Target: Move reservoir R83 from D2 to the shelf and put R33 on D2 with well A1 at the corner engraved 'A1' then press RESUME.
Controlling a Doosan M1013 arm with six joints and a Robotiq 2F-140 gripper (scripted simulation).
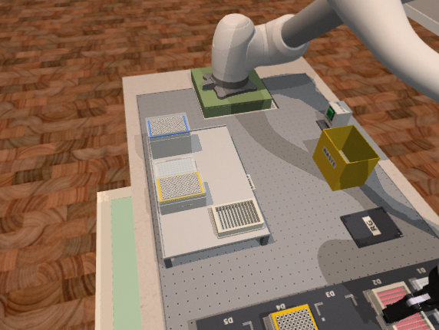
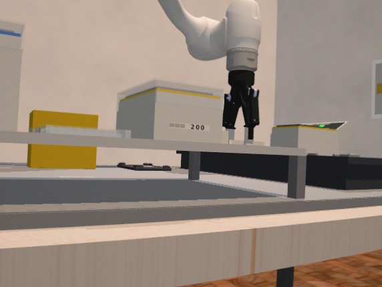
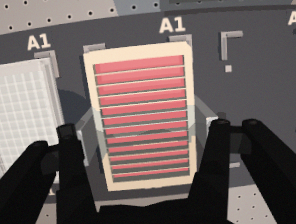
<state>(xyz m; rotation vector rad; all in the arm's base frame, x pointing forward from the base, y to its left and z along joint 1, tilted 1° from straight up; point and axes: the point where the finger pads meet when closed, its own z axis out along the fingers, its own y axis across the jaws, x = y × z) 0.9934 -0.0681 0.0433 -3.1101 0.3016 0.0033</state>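
Dark deck [image 3: 200, 65] fills your wrist view; your gripper [image 3: 145, 135] is clamped across the red-filled reservoir [image 3: 140, 90] at centre frame, seemingly lifted slightly off its brackets.

Reservoir [image 1: 395, 303] and D1 plate [image 1: 422, 283] cut by top view's edge

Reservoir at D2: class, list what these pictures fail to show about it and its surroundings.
- Reservoir: ID label not visible in any view; the top view's edge cuts it.
- Gripper: pad contact hidden by its black fingers.
- Well plate at D1: cut off, wrist view.
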